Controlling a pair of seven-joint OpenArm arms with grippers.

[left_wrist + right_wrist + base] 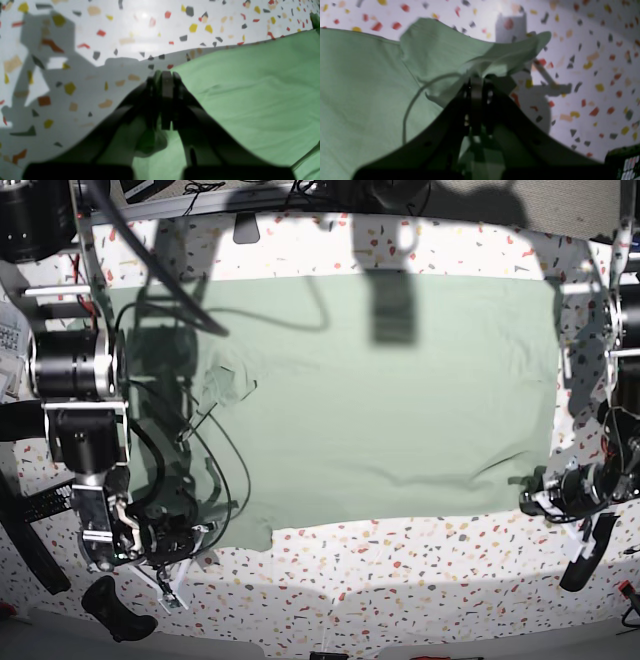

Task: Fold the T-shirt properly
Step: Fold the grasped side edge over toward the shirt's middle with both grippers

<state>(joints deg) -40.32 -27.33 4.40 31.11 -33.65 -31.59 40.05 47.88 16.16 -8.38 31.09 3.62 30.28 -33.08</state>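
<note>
The pale mint-green T-shirt point(380, 400) lies spread flat over most of the speckled table. At the right of the base view my left gripper point(532, 498) sits at the shirt's near right corner. In the left wrist view this gripper point(163, 75) is shut, with a sliver of the T-shirt point(250, 95) edge pinched between its fingers. At the lower left of the base view my right gripper point(205, 535) is at the near left corner. Its wrist view shows that gripper point(476, 80) shut on a lifted, bunched flap of the T-shirt point(357, 87).
The table point(400, 560) is white terrazzo with coloured chips. Black cables point(225, 470) from the arm on the base view's left loop over the shirt's left part. A dark object point(115, 610) lies at the near left edge, and a dark device point(622, 162) shows at the right wrist view's lower right.
</note>
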